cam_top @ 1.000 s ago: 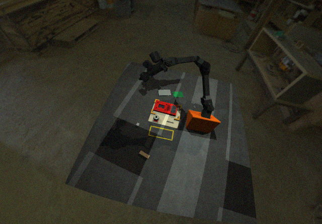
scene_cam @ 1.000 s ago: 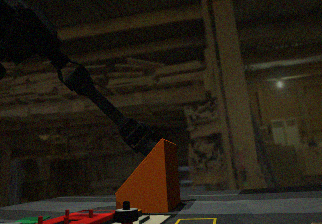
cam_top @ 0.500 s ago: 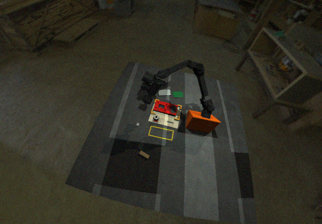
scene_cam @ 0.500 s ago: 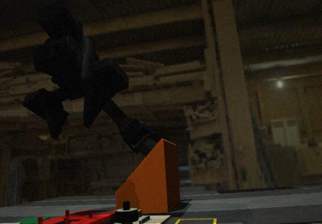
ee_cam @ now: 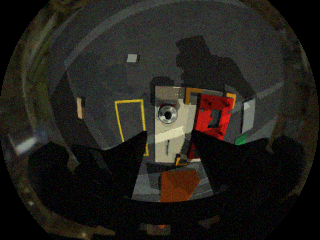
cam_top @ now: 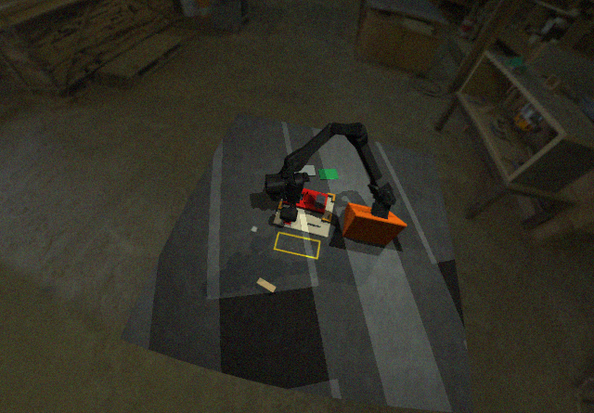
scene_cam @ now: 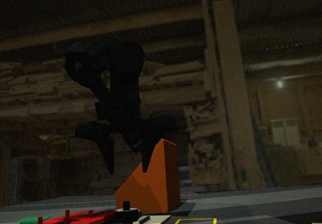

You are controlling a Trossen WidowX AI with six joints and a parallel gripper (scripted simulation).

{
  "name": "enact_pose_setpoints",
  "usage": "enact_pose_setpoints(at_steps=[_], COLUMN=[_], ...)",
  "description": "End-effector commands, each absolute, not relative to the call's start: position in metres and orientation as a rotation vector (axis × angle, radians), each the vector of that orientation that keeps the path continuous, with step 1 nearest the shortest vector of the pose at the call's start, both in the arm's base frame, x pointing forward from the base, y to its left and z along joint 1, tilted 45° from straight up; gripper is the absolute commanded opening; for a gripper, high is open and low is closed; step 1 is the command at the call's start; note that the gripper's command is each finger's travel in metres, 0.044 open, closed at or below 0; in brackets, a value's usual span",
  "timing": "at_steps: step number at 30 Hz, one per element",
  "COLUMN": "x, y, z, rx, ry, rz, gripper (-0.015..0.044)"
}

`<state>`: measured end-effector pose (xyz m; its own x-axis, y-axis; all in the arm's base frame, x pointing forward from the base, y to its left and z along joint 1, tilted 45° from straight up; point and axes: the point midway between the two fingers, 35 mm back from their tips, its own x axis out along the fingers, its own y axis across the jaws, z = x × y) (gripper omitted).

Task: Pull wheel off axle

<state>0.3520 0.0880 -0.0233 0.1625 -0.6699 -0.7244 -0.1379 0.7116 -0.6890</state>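
Observation:
The wheel [scene_cam: 131, 213] [ee_cam: 161, 115], a dark disc with a light top face, sits around the upright black axle [scene_cam: 126, 205] on the cream board [cam_top: 321, 229] [ee_cam: 164, 150]. In the top view the arm covers that spot and I cannot pick out the wheel. My gripper [scene_cam: 128, 172] [ee_cam: 169, 133] points down, open and empty, well above the wheel. In the exterior view its fingertips stand either side of the axle's line. The marked area, a yellow outline [cam_top: 296, 253] [scene_cam: 197, 219] [ee_cam: 129, 100], lies on the table beside the board and has nothing in it.
A red part [cam_top: 320, 202] [ee_cam: 204, 112] with pegs lies on the board beside the wheel. A tall orange wedge [cam_top: 371, 228] [scene_cam: 171, 179] [ee_cam: 179, 184] stands near the board's end. A green plate [cam_top: 329, 174], a pale plate [cam_top: 310, 170], a wooden block [cam_top: 265, 285] and a small white block [cam_top: 253, 229] lie around.

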Motion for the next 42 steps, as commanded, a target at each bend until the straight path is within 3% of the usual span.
enact_pose_setpoints(at_steps=[1, 24, 28, 36, 42], x=[0.354, 0.371, 0.371, 0.371, 0.371], y=[0.088, 0.038, 0.04, 0.04, 0.04], z=[-0.022, -0.076, -0.073, -0.073, -0.072], rx=[-0.738, -0.741, -0.731, -0.731, -0.731], ry=[1.381, 1.38, 1.389, 1.389, 1.388], rz=[-0.446, -0.448, -0.452, -0.452, -0.452], gripper=[0.03, 0.03, 0.0195, 0.0142, 0.0])
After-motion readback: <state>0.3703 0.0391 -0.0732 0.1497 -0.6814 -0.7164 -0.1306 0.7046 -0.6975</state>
